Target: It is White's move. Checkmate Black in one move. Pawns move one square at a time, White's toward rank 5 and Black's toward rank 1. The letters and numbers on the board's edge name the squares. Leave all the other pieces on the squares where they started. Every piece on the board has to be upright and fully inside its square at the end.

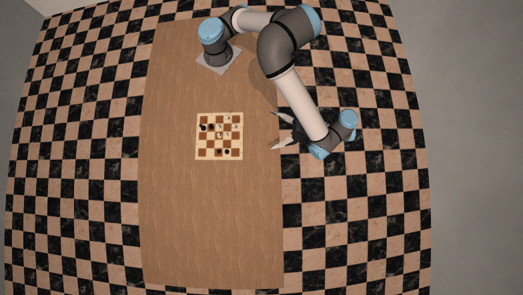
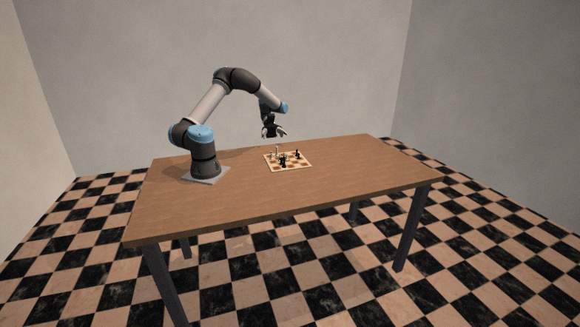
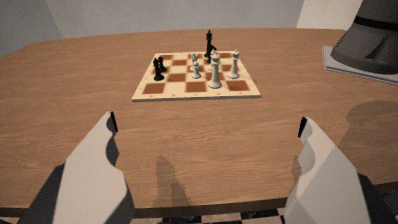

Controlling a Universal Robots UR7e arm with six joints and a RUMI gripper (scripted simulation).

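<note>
A small chessboard [image 1: 205, 158] [image 2: 293, 168] [image 3: 195, 96] lies on the wooden table [image 1: 205, 219] [image 2: 284, 194] [image 3: 60, 100]. Several white and black pieces stand upright on it. In the wrist view a tall white piece [image 3: 215, 70] and a second white piece [image 3: 234, 64] stand near the board's close edge, a tall black piece [image 3: 208, 44] behind them, and small black pieces [image 3: 158, 70] at the left. My gripper [image 1: 278, 129] [image 2: 272, 132] [image 3: 207, 115] is open and empty. It hangs above the table's edge beside the board and faces the board from a distance.
The arm's base [image 1: 218, 55] [image 2: 205, 162] stands on a grey plate at one end of the table; it shows at the right of the wrist view [image 3: 365, 50]. A checkered floor [image 1: 366, 201] surrounds the table. Grey walls stand behind.
</note>
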